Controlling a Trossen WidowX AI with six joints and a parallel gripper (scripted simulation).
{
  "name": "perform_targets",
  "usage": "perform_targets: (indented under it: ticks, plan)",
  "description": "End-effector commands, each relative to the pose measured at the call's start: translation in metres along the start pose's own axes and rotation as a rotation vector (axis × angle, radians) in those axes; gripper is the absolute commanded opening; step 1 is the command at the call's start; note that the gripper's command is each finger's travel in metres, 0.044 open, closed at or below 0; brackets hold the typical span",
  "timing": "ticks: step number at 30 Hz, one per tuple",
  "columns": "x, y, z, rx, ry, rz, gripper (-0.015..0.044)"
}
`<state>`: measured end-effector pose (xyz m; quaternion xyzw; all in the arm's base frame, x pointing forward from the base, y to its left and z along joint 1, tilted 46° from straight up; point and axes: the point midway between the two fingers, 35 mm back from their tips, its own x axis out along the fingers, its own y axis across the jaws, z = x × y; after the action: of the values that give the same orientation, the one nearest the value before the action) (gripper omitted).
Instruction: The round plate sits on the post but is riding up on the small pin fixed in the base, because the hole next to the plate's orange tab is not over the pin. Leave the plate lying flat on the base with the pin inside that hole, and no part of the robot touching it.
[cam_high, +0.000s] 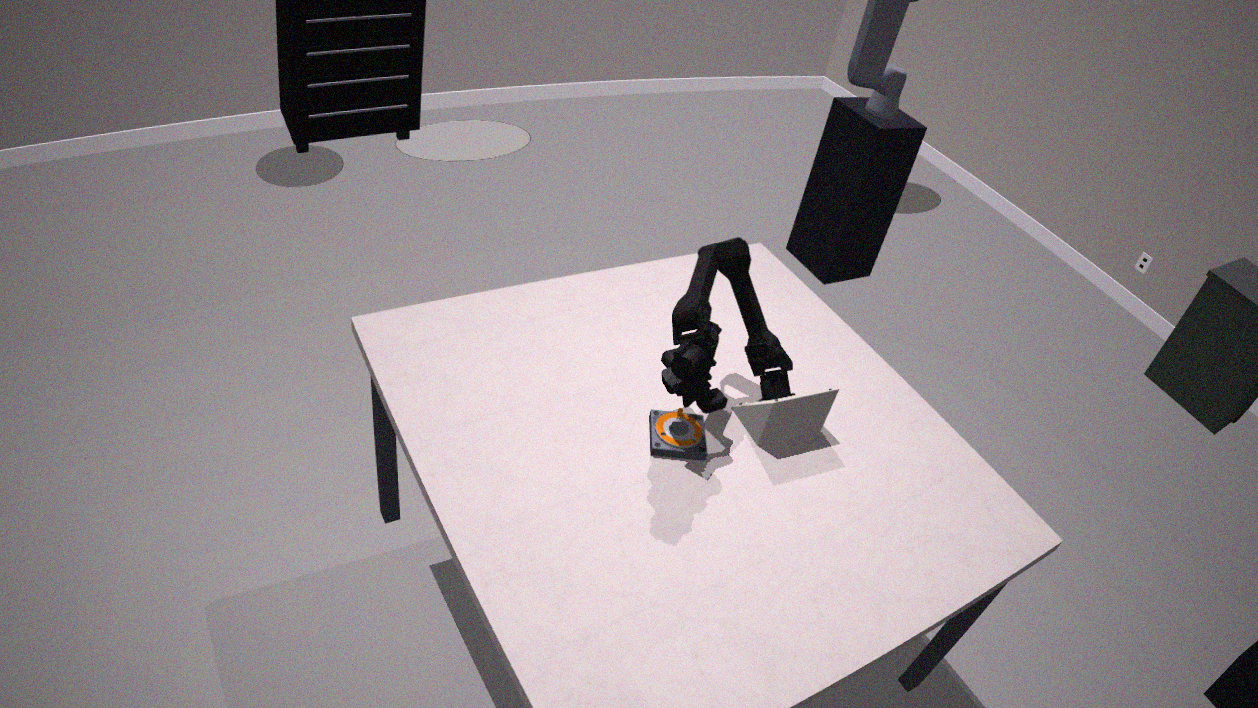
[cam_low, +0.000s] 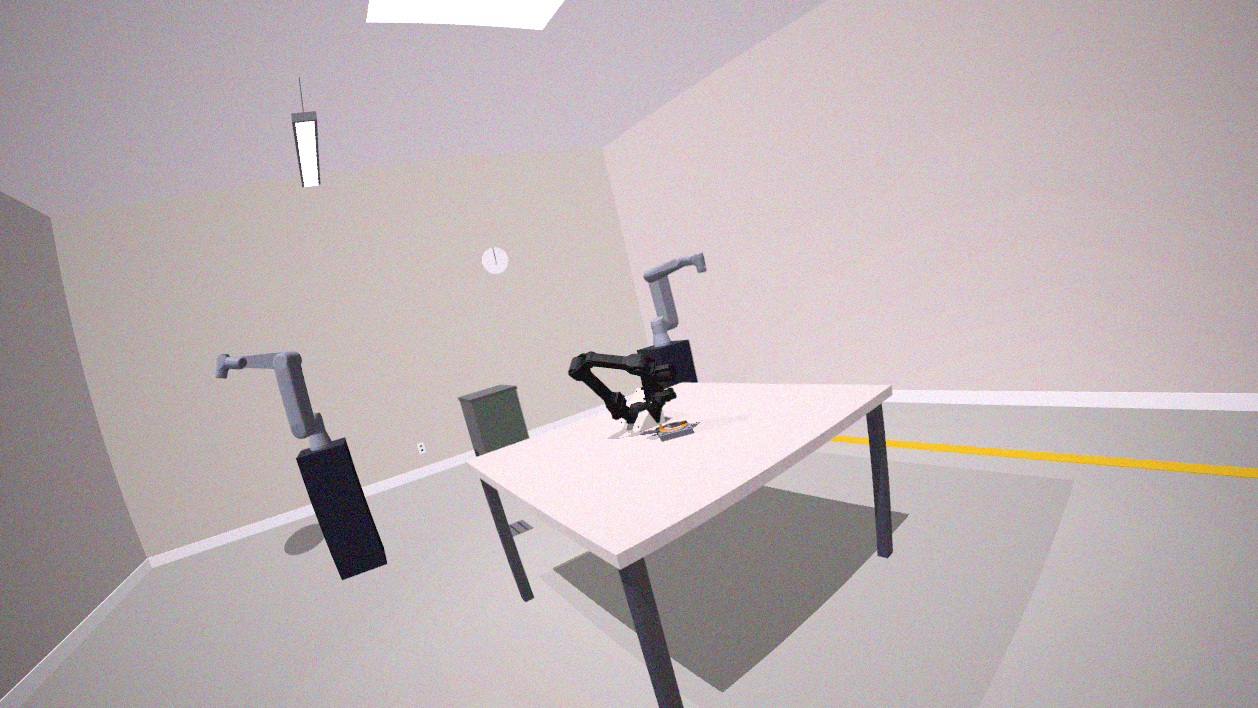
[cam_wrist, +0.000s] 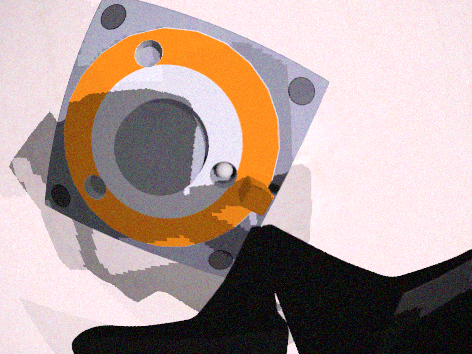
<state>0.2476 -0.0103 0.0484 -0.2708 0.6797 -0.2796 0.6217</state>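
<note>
while the claw (cam_high: 709, 406) (cam_wrist: 262, 236) sits shut on nothing right by the orange tab (cam_wrist: 256, 196), the pin (cam_wrist: 224, 170) shows in the hole beside it.

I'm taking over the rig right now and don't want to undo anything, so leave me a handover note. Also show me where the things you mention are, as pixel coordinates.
Tool (cam_high: 687, 404) (cam_low: 655, 420) (cam_wrist: 262, 236): shut, holding nothing, tip close by the orange tab (cam_wrist: 256, 196); contact unclear.
Round plate (cam_high: 660, 429) (cam_low: 673, 428) (cam_wrist: 261, 130): on the base (cam_high: 677, 455) (cam_low: 676, 435) (cam_wrist: 95, 42).
Done: the pin (cam_wrist: 223, 170) shows inside the hole by the tab.
Left: confirm the plate lies fully flat, which I can't tell, then withdraw the arm without turning the plate.
</note>
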Motion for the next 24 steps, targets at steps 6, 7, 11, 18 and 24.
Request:
perform_targets:
  ticks: [6,7,11,18,24]
  plan:
    - [-0.038,0.000,0.001,0.005,-0.007,0.006,0.0000]
    - [-0.040,0.000,0.001,0.005,-0.007,0.006,0.0000]
    - [-0.033,0.000,0.001,-0.001,-0.010,0.003,0.0000]
    - [-0.033,0.000,0.001,-0.001,-0.010,0.003,0.0000]
    - [-0.033,0.000,0.001,-0.001,-0.010,0.003,0.0000]
